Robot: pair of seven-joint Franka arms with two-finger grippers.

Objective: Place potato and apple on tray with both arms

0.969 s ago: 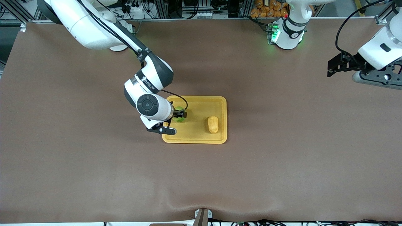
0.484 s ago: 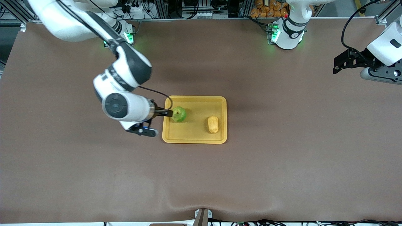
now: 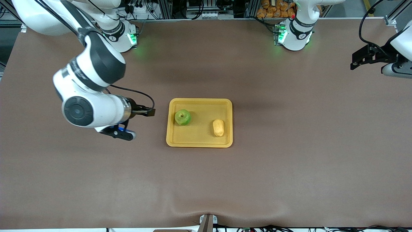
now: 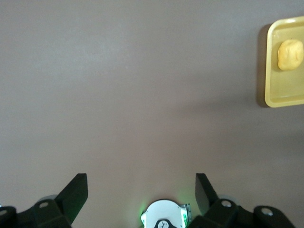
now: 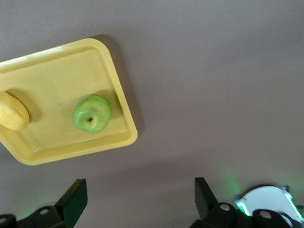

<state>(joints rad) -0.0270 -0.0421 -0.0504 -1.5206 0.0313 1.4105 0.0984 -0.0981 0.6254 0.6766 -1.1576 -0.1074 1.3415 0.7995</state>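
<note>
The yellow-orange tray (image 3: 200, 110) lies mid-table. The green apple (image 3: 182, 117) sits in it toward the right arm's end. The potato (image 3: 218, 127) lies in it toward the left arm's end. My right gripper (image 3: 150, 112) is open and empty over bare table beside the tray. Its wrist view shows the tray (image 5: 52, 71), the apple (image 5: 92, 114) and the potato (image 5: 12, 111) past the gripper (image 5: 141, 194). My left gripper (image 3: 355, 62) is open and empty, high over the left arm's end of the table. Its wrist view (image 4: 141, 190) shows a tray corner (image 4: 285, 97) with the potato (image 4: 290, 53).
A brown cloth (image 3: 289, 161) covers the table, with a raised fold (image 3: 206, 208) at the edge nearest the front camera. The arm bases (image 3: 124, 35) (image 3: 294, 35) glow green along the top edge. Orange items (image 3: 276, 9) lie off the table past them.
My right gripper let go of the apple, left it in the tray and drew back toward the right arm's end. My left gripper moved farther toward its own end.
</note>
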